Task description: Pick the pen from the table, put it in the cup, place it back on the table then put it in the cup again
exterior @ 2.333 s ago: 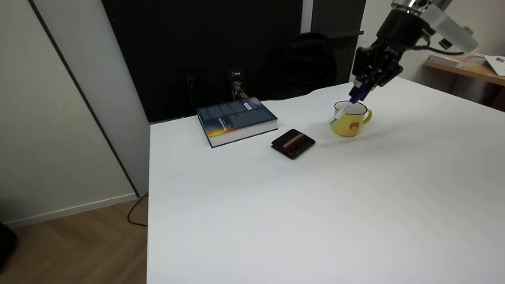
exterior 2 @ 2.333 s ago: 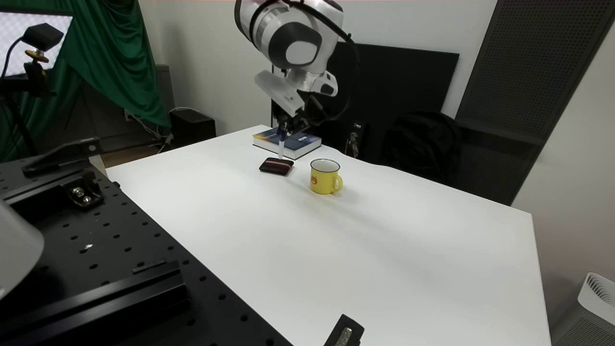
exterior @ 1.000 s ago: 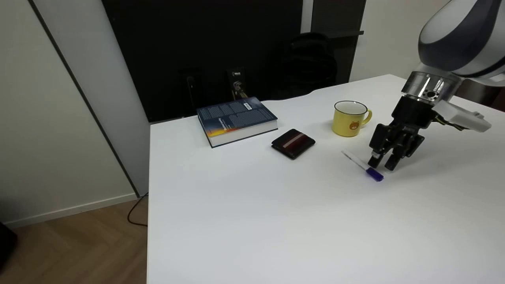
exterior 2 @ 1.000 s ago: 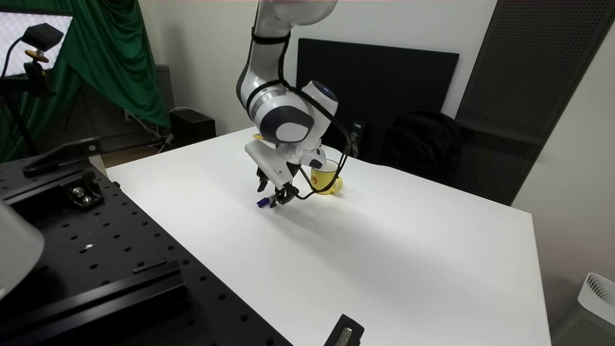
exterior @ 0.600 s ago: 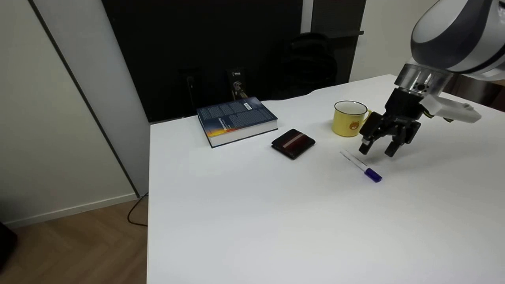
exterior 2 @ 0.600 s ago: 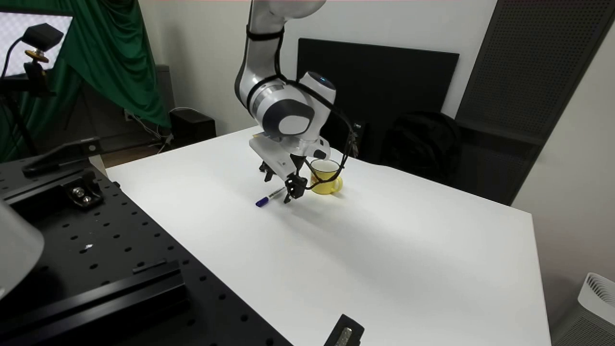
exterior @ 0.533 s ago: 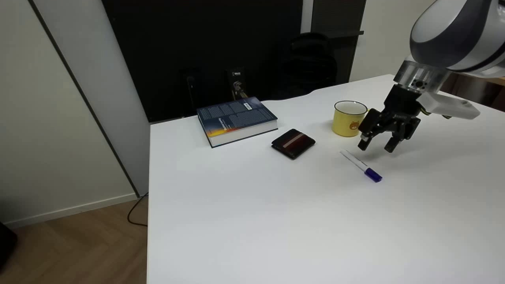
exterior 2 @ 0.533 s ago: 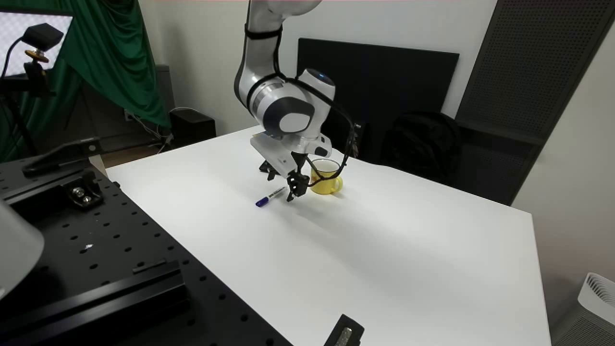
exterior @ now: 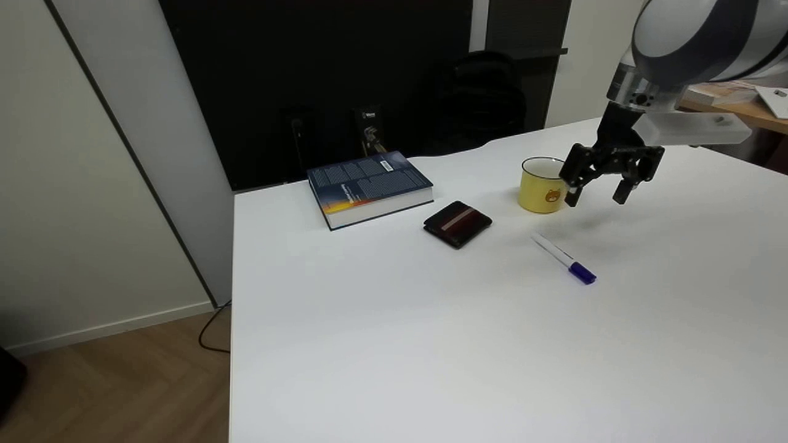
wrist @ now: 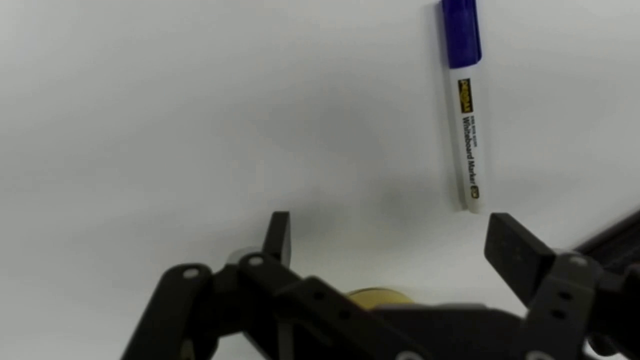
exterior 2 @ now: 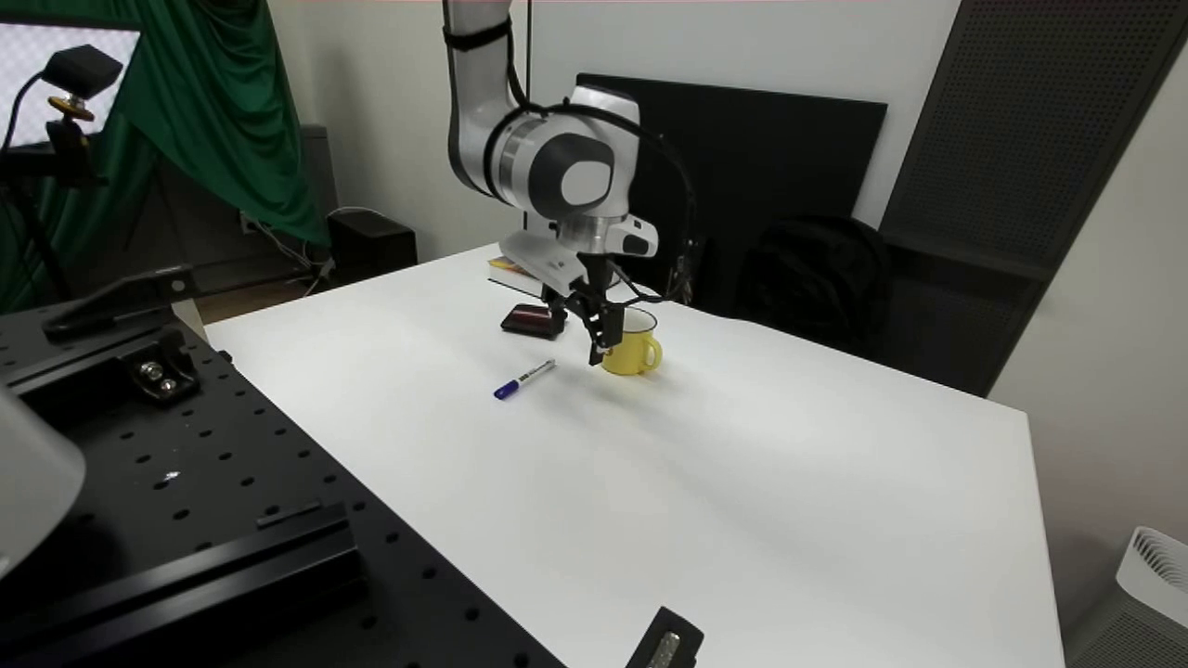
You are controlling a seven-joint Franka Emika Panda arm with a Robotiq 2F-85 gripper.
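Note:
The pen [exterior: 559, 253], white with a blue cap, lies flat on the white table [exterior: 431, 344] in front of the yellow cup [exterior: 537, 194]. In the wrist view the pen [wrist: 469, 135] runs up from near a fingertip to the top edge. My gripper [exterior: 597, 200] is raised over the table, its fingers wide apart and nothing between them. In an exterior view it covers the cup's handle; the cup [exterior 2: 633, 354] stands upright just beyond the gripper [exterior 2: 575, 339] in an exterior view. Only a yellow sliver of the cup [wrist: 381, 298] shows in the wrist view.
A dark wallet [exterior: 457, 224] with a stripe lies beside the pen and cup. Farther back lies a thick blue book [exterior: 369, 187]. A black perforated mount plate [exterior 2: 278, 482] borders the table in an exterior view.
The pen, held in the air at first, has been let go and lies on the table. My gripper has opened wider, risen, and moved back from the pen towards the cup.

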